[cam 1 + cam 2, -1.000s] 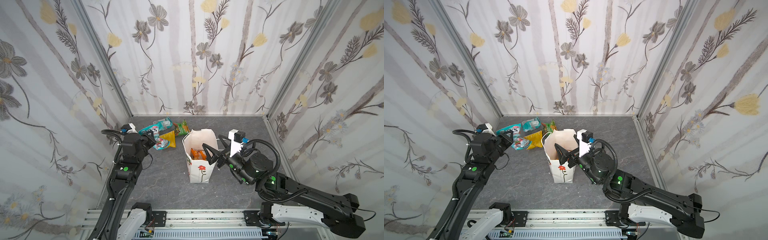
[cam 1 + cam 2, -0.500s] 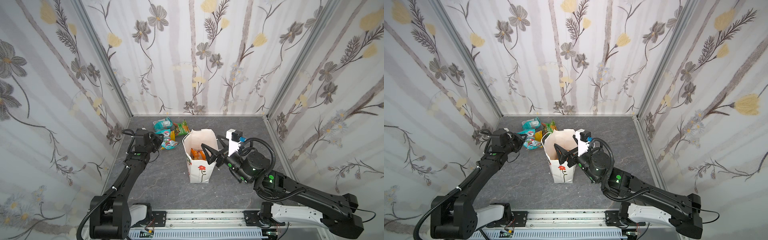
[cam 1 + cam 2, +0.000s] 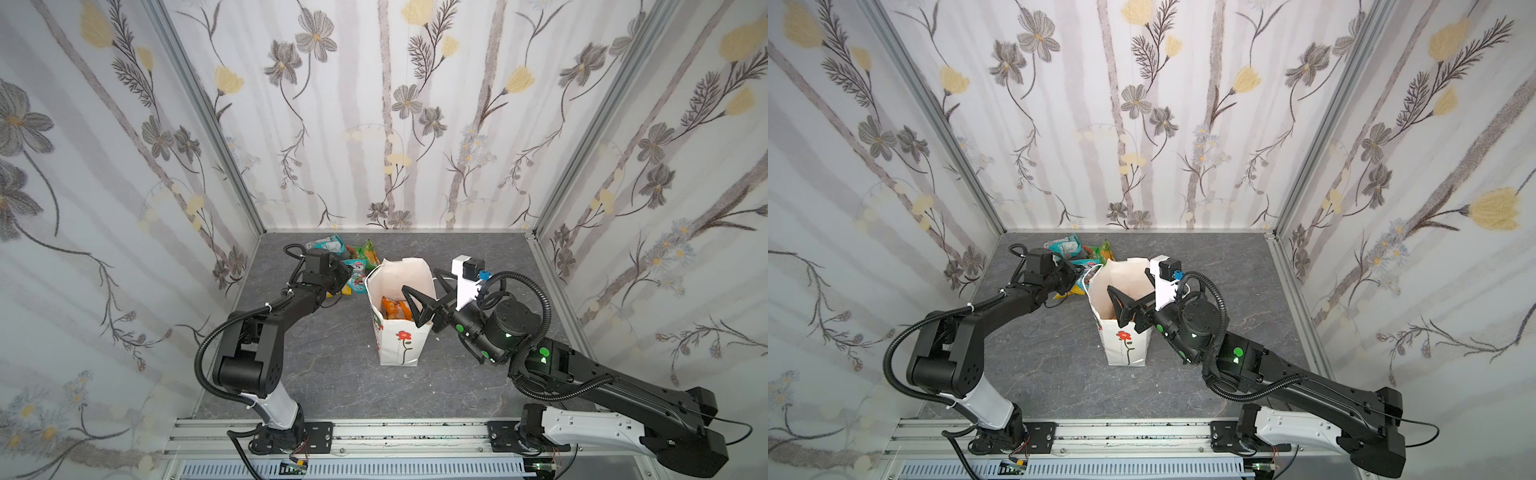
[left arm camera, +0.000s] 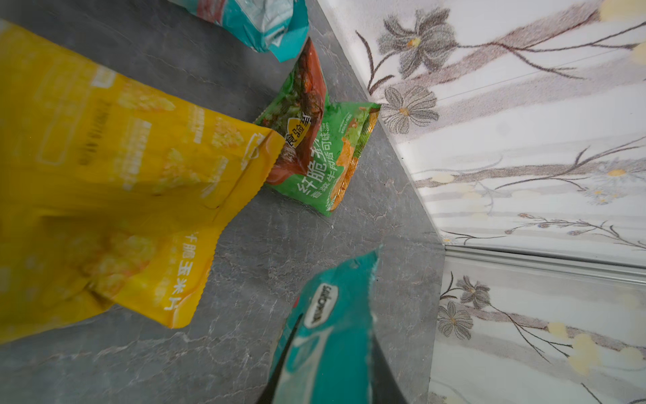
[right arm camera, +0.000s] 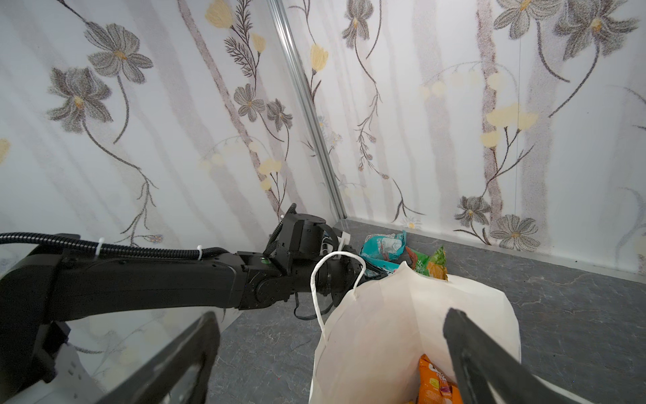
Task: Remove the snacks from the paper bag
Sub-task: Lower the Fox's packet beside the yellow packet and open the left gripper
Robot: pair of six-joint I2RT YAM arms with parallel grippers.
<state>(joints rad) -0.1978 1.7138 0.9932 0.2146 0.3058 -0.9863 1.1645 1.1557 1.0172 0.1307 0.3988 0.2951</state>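
Observation:
The white paper bag (image 3: 401, 336) (image 3: 1125, 340) with a red flower stands upright mid-floor, mouth open. An orange snack packet (image 3: 392, 309) (image 5: 433, 381) lies inside it. My right gripper (image 3: 426, 291) (image 5: 328, 335) is open at the bag's mouth, neither finger inside, holding nothing. My left gripper (image 3: 344, 275) (image 4: 332, 349) is shut on a teal packet (image 4: 328, 332) low over the floor, left of the bag. Near it lie a yellow packet (image 4: 122, 196) (image 3: 1071, 291), a green-orange packet (image 4: 314, 154) (image 3: 368, 251) and another teal packet (image 4: 258, 21) (image 3: 326, 243).
The loose packets sit in the back left corner close to the flowered walls (image 3: 374, 124). The bag's white cord handle (image 5: 332, 266) loops up beside the left arm's wrist. Bare grey floor (image 3: 332, 365) lies in front of the bag.
The left arm has moved toward the bag, carrying the teal packet along. The right gripper has shifted slightly over the bag's mouth.

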